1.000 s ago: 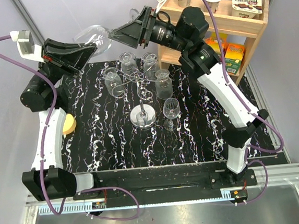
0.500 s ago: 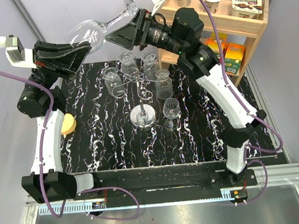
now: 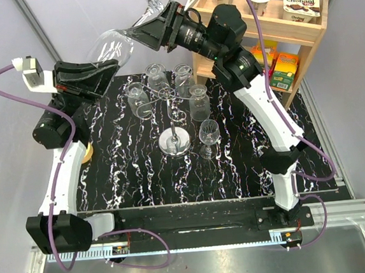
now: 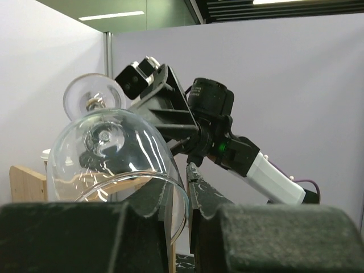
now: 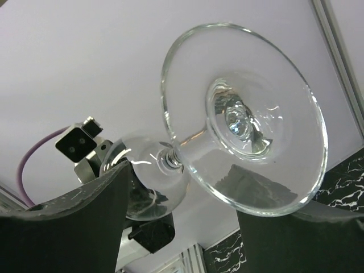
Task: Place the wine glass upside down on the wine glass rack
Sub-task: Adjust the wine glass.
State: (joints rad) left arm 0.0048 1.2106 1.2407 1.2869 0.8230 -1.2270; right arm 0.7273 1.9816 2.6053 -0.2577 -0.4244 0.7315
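Observation:
The clear wine glass (image 3: 112, 48) hangs in the air at the back left, lying nearly on its side between both grippers. My left gripper (image 3: 107, 67) is shut on the rim of its bowl (image 4: 114, 165), one finger inside and one outside. My right gripper (image 3: 147, 26) is open, with its fingers (image 5: 74, 222) either side of the stem and round foot (image 5: 244, 114). The foot's edge overlaps the right finger. The silver wire wine glass rack (image 3: 172, 121) stands mid-table on its disc base, below and right of the held glass. Several glasses hang from it upside down.
One small glass (image 3: 209, 134) stands upright on the black marbled table (image 3: 135, 179), just right of the rack's base. A wooden shelf unit (image 3: 301, 33) with yogurt cups and boxes stands at the back right. A yellow sponge (image 3: 86, 152) lies by the left arm.
The glass has stayed at about the same height, and it has tilted so the foot points up and back. The left gripper has barely moved, staying on the bowl rim.

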